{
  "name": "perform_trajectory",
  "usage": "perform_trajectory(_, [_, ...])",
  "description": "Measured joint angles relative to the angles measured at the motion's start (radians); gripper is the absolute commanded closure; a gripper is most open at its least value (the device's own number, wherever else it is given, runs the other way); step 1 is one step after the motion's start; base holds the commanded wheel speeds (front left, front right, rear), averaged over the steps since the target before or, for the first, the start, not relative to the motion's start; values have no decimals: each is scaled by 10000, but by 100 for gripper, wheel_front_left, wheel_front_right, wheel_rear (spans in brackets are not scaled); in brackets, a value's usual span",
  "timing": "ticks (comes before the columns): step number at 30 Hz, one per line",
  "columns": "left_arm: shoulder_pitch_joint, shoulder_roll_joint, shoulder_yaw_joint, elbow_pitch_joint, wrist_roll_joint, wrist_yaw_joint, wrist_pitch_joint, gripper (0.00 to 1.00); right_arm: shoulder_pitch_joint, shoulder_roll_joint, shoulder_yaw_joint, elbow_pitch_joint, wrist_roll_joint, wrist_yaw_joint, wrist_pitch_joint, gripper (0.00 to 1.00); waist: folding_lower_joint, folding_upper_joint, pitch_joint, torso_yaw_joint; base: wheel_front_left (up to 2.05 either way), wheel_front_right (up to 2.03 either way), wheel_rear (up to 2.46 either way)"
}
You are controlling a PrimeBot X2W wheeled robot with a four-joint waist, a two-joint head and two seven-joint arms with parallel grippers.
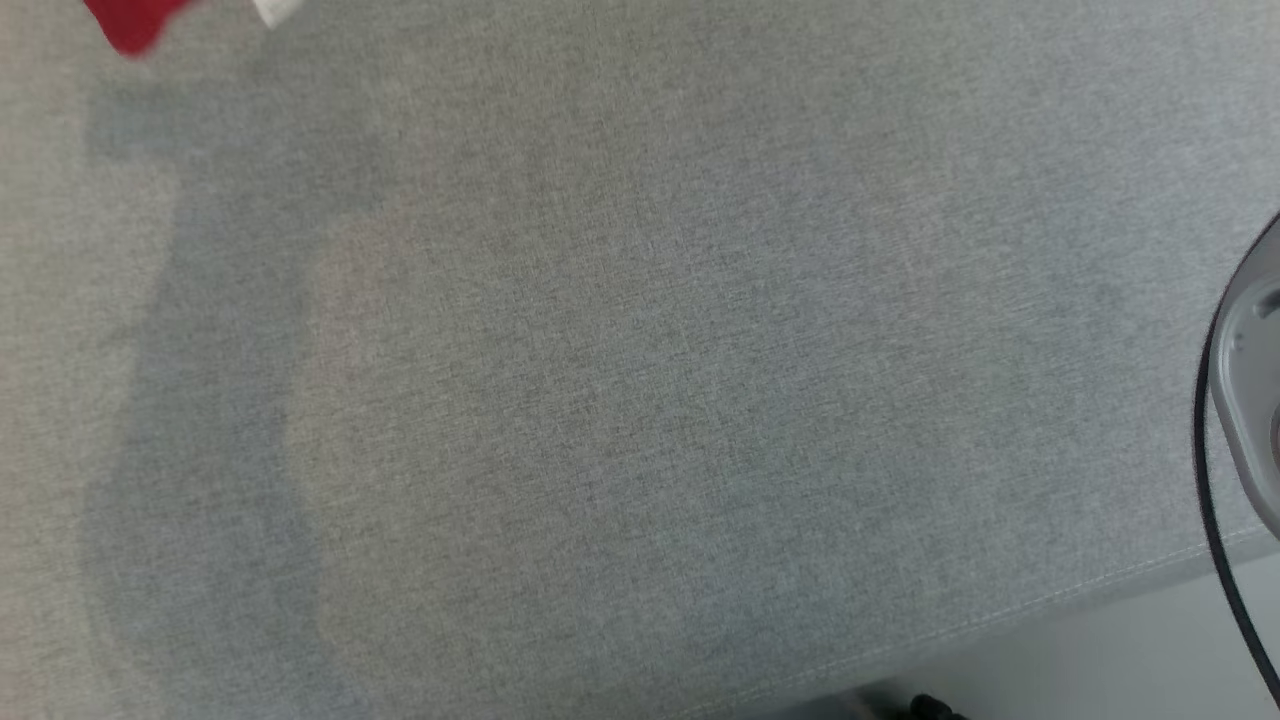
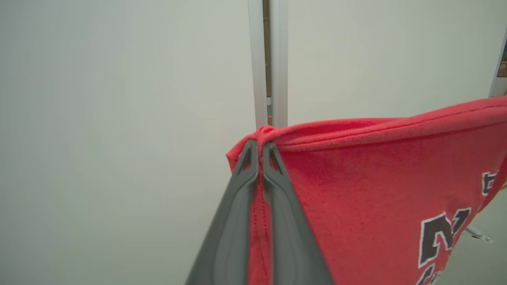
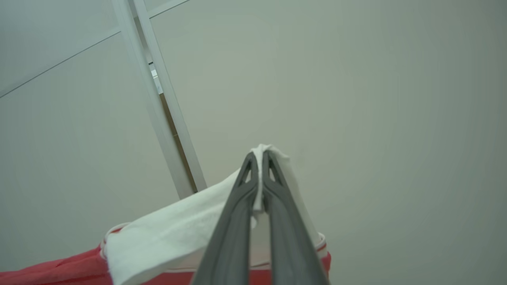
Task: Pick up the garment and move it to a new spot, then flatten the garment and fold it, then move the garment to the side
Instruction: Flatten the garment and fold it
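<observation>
Edges of the red lettered jersey garment (image 2: 376, 178) are being pinched aloft by the left gripper (image 2: 260, 145) and right gripper (image 3: 260, 156), likely for spreading flat.

Grey cloth surface (image 1: 640, 380) spans the frame. A blurred red-and-white garment (image 1: 130, 25) pokes in at upper left. A pale robot part (image 1: 1250, 380) and black cable (image 1: 1215, 540) sit at the right edge.

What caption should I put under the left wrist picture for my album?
Left gripper pinching the top edge of a red shirt with dark letters.
</observation>
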Motion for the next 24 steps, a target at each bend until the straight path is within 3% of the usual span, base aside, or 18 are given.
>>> perform_trajectory(5, [-614, -249, -573, 2395, 673, -222, -2725, 100, -532, 8, 1206, 2289, 644, 0, -1952, 100, 0, 0, 1044, -58, 0, 0, 0])
perform_trajectory(10, [1336, -217, -1258, 3651, 506, -318, -4439, 100, 1571, 38, 3304, 3091, 2196, 0, -3427, 100, 1, 0, 1327, -84, 0, 0, 0])
perform_trajectory(13, [3247, 42, -2174, 3269, -104, -332, -4957, 100, 3480, 46, 4034, 2918, 2755, 0, -3902, 100, 0, 0, 1122, -85, 0, 0, 0])
perform_trajectory(19, [7537, 686, -2982, 1557, -1039, -314, -5363, 100, 7705, -324, 4159, 1664, 2660, 2, -4061, 100, -2, 0, 278, -89, 0, 0, 0])
perform_trajectory(24, [10953, 1106, -3007, -736, -1542, 817, -5294, 100, 11139, -901, 3808, -420, 2650, 6, -3331, 100, -3, 0, -801, 4, 0, 0, 0])
